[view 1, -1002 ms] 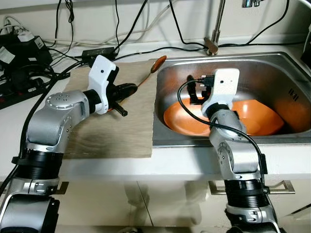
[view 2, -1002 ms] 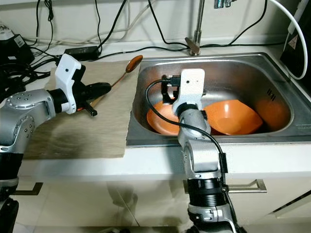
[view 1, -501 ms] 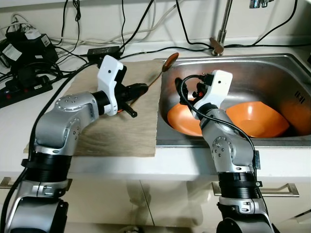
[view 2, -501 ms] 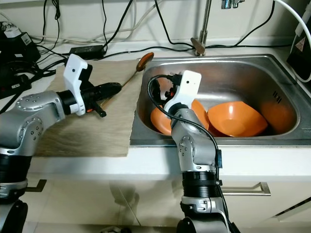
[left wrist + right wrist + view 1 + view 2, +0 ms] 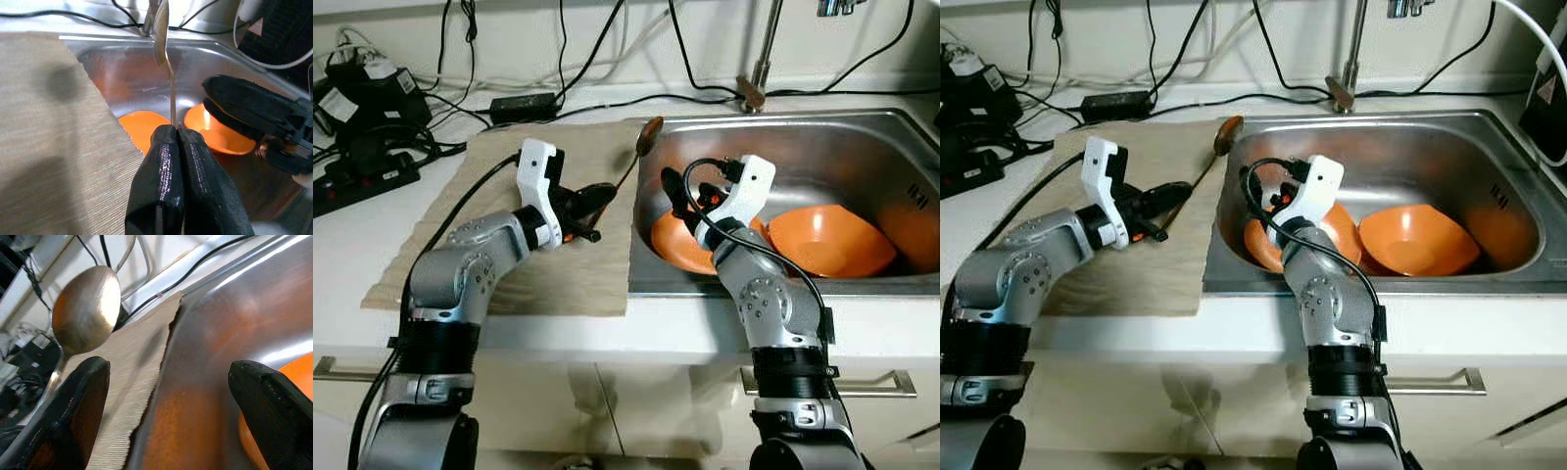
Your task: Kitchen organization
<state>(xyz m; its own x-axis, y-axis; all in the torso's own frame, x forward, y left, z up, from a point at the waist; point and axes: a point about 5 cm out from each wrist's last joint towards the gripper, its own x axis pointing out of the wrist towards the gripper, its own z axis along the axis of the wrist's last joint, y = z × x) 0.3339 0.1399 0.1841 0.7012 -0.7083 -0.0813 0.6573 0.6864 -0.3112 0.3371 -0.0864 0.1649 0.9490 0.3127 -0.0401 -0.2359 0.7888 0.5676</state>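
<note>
My left gripper (image 5: 597,193) is shut on the thin handle of a metal spoon (image 5: 649,134). It holds the spoon low over the beige mat (image 5: 509,166), with the spoon's bowl reaching over the sink's left rim. In the left wrist view the handle rises from the closed fingertips (image 5: 166,134). My right gripper (image 5: 683,191) hangs open over the steel sink (image 5: 822,137), above a flat orange dish (image 5: 680,245), and points toward the spoon. The right wrist view shows the spoon bowl (image 5: 85,308) beyond the spread fingers (image 5: 83,396). A deeper orange bowl (image 5: 827,240) lies to the right in the sink.
The faucet (image 5: 756,78) stands behind the sink. Power strips, adapters and tangled cables (image 5: 372,127) crowd the back left of the counter. The counter's front edge runs just below the mat and sink.
My left arm has dropped lower and drawn back with the spoon still held. My right gripper has turned leftward toward the spoon. The camera shifted during the first half second.
</note>
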